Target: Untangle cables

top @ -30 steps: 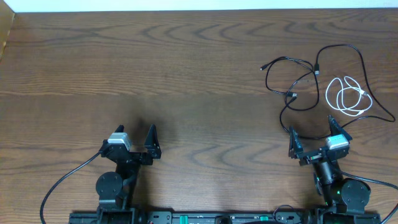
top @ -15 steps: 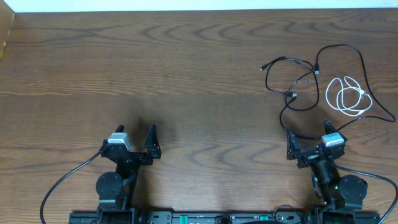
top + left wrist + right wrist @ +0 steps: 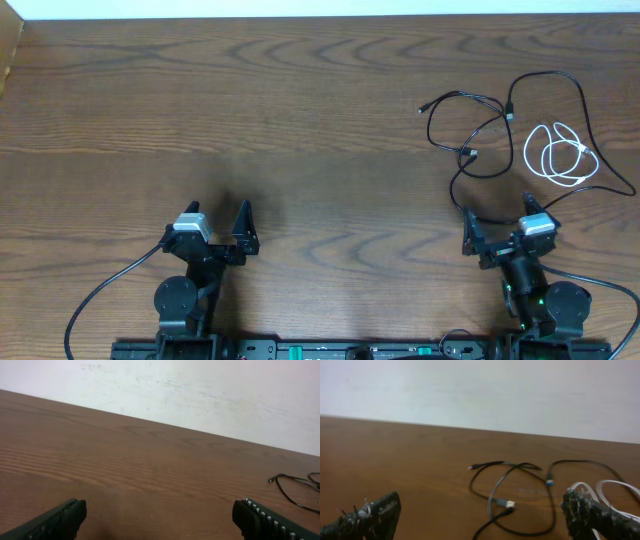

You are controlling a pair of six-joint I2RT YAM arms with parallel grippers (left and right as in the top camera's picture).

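On the table [image 3: 250, 120], the looped black cable [image 3: 460, 95] stretches left-right.

Dark brown wooden table [image 3: 300, 110] with bold wavy grain, smooth, with a low satin sheen. At the upper right of the overhead view lies a thin black cable [image 3: 471, 153] with a smooth, plastic-looking jacket, faintly glossy. A white cable [image 3: 582, 149] there looks smooth, bright and plastic-like too. The left gripper [image 3: 159, 510] has black fingers [image 3: 260, 517] of matt plastic; the one at the lower right of its wrist view is ribbed with fine ridges. The right gripper [image 3: 480, 510] has black fingers [image 3: 590, 515] that look rough and pitted. The white wall [image 3: 200, 390] across the top of both wrist views is matt, with faint grey scuffs.
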